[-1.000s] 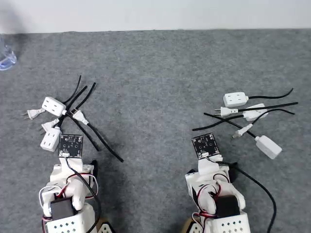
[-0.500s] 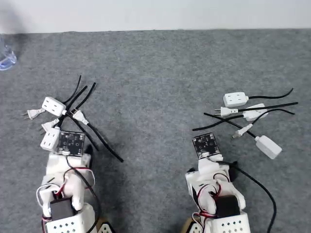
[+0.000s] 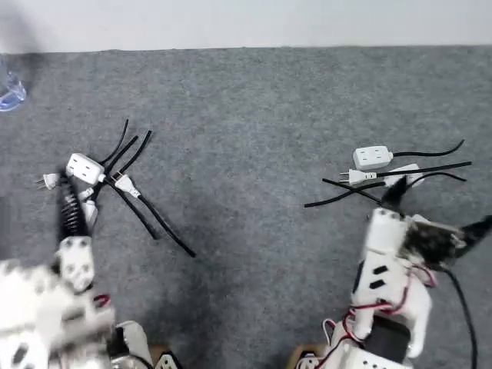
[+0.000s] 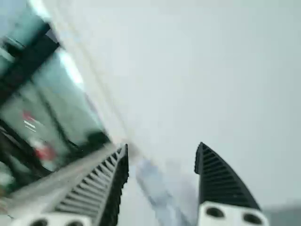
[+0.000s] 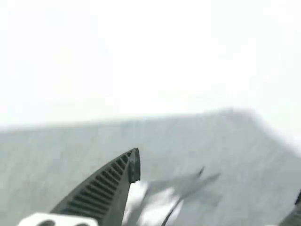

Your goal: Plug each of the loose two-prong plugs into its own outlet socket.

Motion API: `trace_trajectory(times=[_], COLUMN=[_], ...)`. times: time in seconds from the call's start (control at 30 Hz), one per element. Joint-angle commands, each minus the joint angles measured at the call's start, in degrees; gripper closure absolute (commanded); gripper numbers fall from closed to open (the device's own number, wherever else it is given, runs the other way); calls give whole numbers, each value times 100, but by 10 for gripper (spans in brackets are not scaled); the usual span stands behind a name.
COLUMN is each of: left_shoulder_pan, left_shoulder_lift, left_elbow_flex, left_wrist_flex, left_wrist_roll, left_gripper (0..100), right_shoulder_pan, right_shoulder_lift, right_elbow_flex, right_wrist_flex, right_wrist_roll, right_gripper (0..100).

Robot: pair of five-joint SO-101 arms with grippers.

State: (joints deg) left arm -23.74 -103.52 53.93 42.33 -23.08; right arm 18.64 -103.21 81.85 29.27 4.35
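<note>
Grey counter (image 3: pixel 246 100) under the high view. At its left side, a white left socket (image 3: pixel 83 167) amid a fan of black cords (image 3: pixel 146 211). Just beside it, toward the counter's edge, a loose outer plug (image 3: pixel 48 181) with two prongs showing. On the socket's other side, an inner plug (image 3: pixel 123 184) lying unplugged across the cords. Left claw (image 4: pixel 162 148) parted partway with nothing between its ribbed fingers (image 4: pixel 106 188) — raised high above the counter, tilted away from the left socket.

At the right side, a white right socket (image 3: pixel 372 157) with a black cord leading away. Just nearer than it, a right plug (image 3: pixel 355 176), prongs toward the middle of the counter, not inserted, crossed by more black cords. Right claw (image 5: pixel 216 181) gaping — one dark finger (image 5: pixel 113 188) plain in the right wrist view, the other barely at the edge, nothing gripped. Right arm (image 3: pixel 388 261) raised by that cluster, covering part of the white pieces on its near side. Ahead of the right claw in its wrist view, a blurred white shape with a dark cord; cannot tell which piece.
</note>
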Motion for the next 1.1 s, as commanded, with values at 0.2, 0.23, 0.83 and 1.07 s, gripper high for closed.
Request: trace_trajectory(times=[0.2, 0.23, 0.83, 1.07], left_shoulder_pan=[-1538, -1538, -1565, -1547], left_shoulder_lift=[-114, -114, 1881, 2971], left_elbow_flex=[-1314, -1314, -2290, -3002], left_wrist_flex=[-2866, -3218, -7393, -7393], left_wrist_roll=[-62, -62, -44, -44], left_gripper=[785, 785, 785, 785], right_shoulder_pan=[1103, 1174, 1358, 1358], right_shoulder_lift=[-66, -66, -4, 4], right_elbow_flex=[-651, -642, -1635, -2136], right_wrist_flex=[-2703, -2967, -5534, -4813], right_wrist_roll=[-26, -26, 185, 167], right_gripper=[504, 504, 506, 506])
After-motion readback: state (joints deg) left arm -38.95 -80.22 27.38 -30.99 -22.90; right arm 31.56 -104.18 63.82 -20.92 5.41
